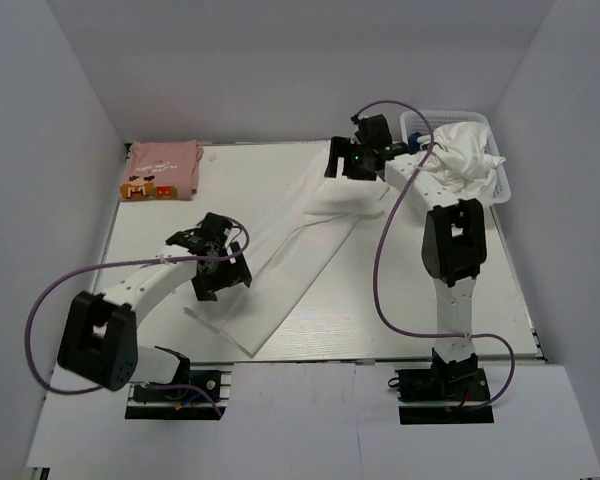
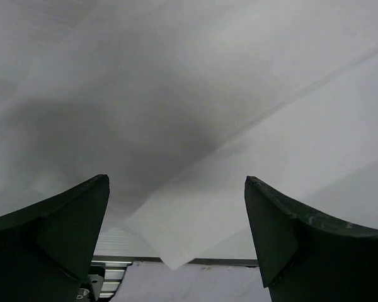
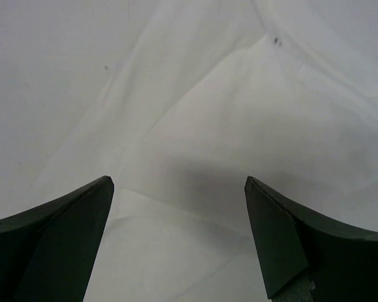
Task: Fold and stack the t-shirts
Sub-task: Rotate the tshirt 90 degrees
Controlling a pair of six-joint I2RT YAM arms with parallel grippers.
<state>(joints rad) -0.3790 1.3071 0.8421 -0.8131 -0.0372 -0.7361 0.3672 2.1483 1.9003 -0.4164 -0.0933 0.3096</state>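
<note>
- Finding, from overhead, a white t-shirt (image 1: 285, 265) folded into a long narrow strip and lying diagonally across the middle of the desk (image 1: 330, 335), near end towards the left arm, far end towards the right arm.
- Hovering over the strip's near end with the left claw (image 1: 223, 283), spread wide and pinching nothing.
- Hovering over the far end with the right claw (image 1: 348, 170), likewise spread wide with nothing between.
- Spotting only from overhead a pink t-shirt (image 1: 163, 162), folded and resting flat in the far left corner of the desk, well apart from both arms, with a small orange-brown print (image 1: 145, 188) at its near edge.
- Noting, again only from overhead, a white mesh basket (image 1: 458, 114) at the far right corner, holding a crumpled bundle of white cloth (image 1: 465, 155).
- Looking through the left wrist camera: dark fingers (image 2: 57, 233) standing apart at either side, white fabric lying below, one corner of the strip reaching the desk's near edge.
- Looking through the right wrist camera: picking out overlapping folded layers and creases in the same white fabric, reading as a plain strip from above.
</note>
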